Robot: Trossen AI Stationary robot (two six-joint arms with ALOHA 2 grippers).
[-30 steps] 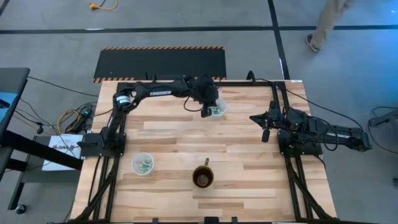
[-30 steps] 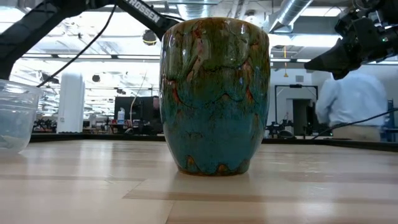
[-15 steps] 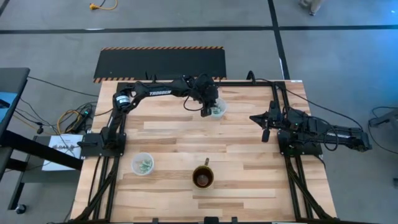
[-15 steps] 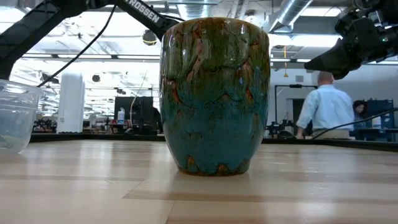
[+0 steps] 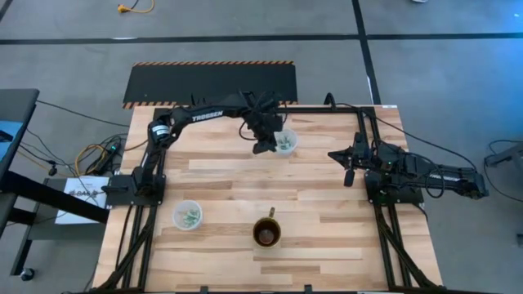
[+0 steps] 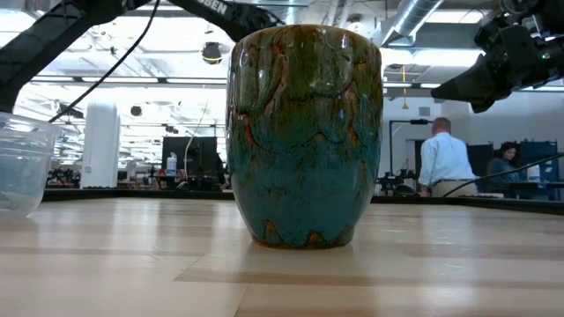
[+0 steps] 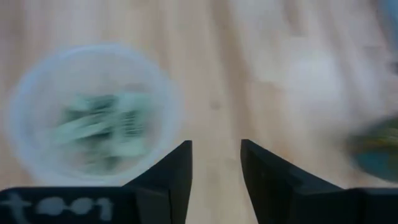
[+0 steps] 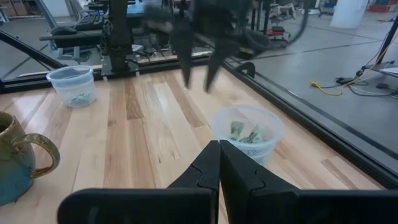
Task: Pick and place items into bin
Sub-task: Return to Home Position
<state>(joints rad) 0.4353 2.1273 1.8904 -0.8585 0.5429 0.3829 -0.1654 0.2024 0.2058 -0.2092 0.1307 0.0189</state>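
Note:
Two clear plastic tubs hold pale green-and-white items. One tub [image 5: 285,143] stands at the far middle of the table, the other [image 5: 187,216] at the near left. My left gripper [image 5: 262,148] hangs just left of the far tub [image 7: 93,115], above its rim, open with nothing between its fingers [image 7: 216,146]. The right wrist view shows my left gripper's two fingers [image 8: 196,71] apart over the tub [image 8: 247,134] and the items [image 8: 245,132] inside. My right gripper [image 5: 348,175] waits shut at the table's right side.
A glazed green-and-blue mug [image 5: 267,233] stands near the front middle and fills the low view [image 6: 304,132]. The near-left tub [image 6: 22,167] shows beside it. Bare wooden table [image 5: 229,180] lies between the tubs and the mug. People stand in the room beyond.
My left gripper has risen from over the far tub, shifted a little toward the table's left, and tipped up nearer to level. The tub has stayed in place.

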